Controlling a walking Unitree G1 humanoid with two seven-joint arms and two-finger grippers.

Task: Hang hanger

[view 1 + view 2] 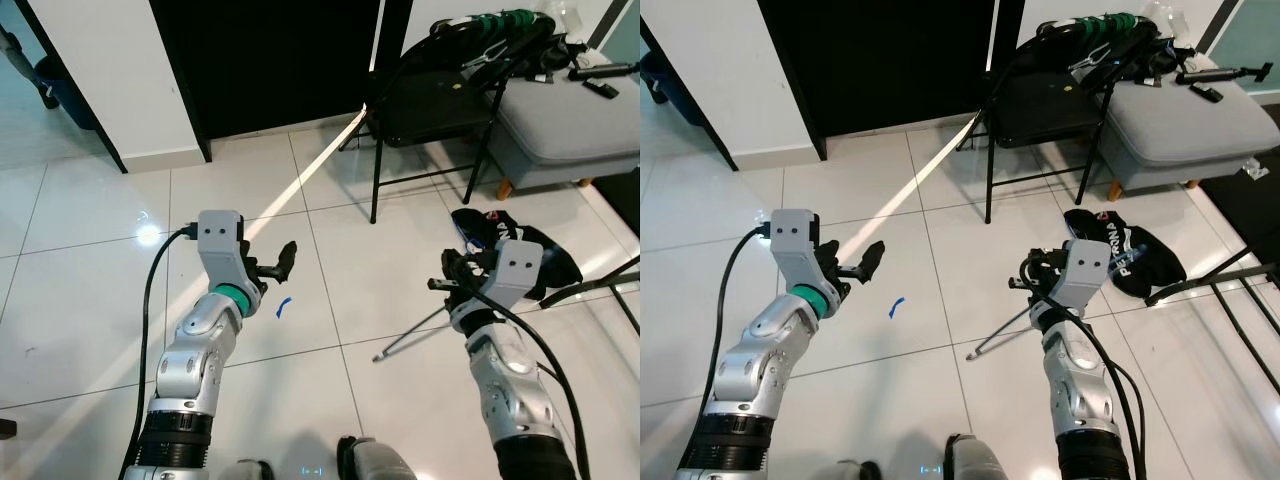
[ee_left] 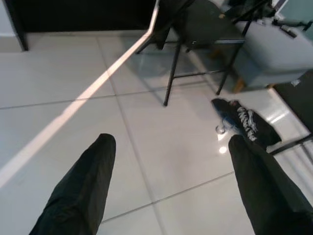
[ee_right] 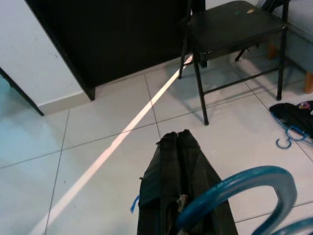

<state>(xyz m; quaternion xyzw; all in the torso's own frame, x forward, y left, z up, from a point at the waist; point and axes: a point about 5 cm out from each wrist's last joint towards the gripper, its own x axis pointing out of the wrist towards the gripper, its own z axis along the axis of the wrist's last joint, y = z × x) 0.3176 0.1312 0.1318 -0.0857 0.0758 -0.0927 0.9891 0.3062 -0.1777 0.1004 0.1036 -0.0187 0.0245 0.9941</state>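
The right gripper [image 3: 183, 147] has its two matte black fingers pressed together, clenched on a glossy blue plastic hanger [image 3: 244, 188] whose rounded hook arcs just behind the fingertips in the right wrist view. In the head views that gripper sits at about four o'clock, held above the floor. The left gripper [image 2: 171, 147] is released, its two long, rubbery black fingers [image 2: 85, 183] spread wide apart with nothing between them; it hovers at about eight o'clock.

A thin part of the held hanger slants above the floor just left of the right forearm. Beyond the right gripper a crumpled black fabric bag with white lettering [image 1: 1135, 255] rests on the tiles, with another small blue hook [image 3: 288, 137] beside it.

The floor of large glossy white ceramic tiles [image 1: 90, 230] has thin grey grout lines, and a bright diagonal stripe of light runs across it. A small blue scrap [image 1: 283, 306] lies near the left gripper. At one o'clock stands a black metal folding chair [image 1: 425, 105] with slim tubular legs, laden with dark gear, beside a grey padded upholstered bench [image 1: 575, 125] on wooden feet. At twelve o'clock a dark doorway [image 1: 270, 60] opens between white walls.
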